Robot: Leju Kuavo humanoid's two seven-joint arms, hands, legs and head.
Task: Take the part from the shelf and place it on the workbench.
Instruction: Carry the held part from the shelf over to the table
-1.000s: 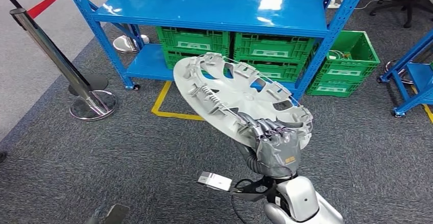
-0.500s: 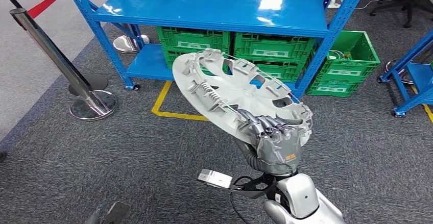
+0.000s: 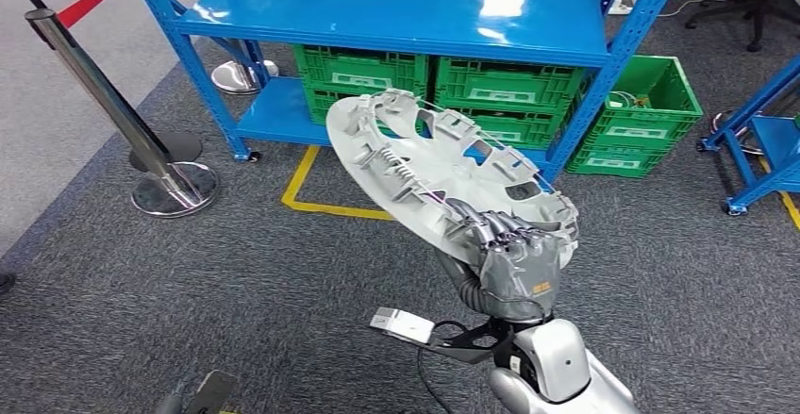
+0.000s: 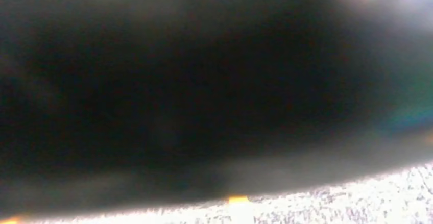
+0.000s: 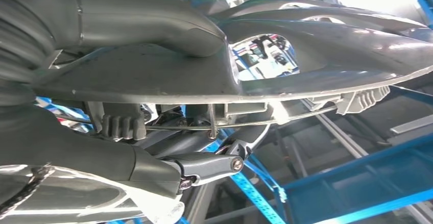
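Right hand (image 3: 509,258) grips the silver wheel cover (image 3: 443,173) by its lower right rim; right wrist view has the thumb (image 5: 148,22) on one face and the fingers (image 5: 204,165) under the other. Cover held tilted at frame centre, above the grey carpet (image 3: 236,282). Left hand: dark blur, state cannot be told. Behind the cover: blue shelf (image 3: 396,13) with green crates (image 3: 505,84) beneath, yellow floor tape (image 3: 325,208). Barrier post (image 3: 113,107) at upper left.

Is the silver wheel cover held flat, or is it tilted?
Tilted. The right hand grips the wheel cover at its near rim, and the far rim rises toward the blue shelf.
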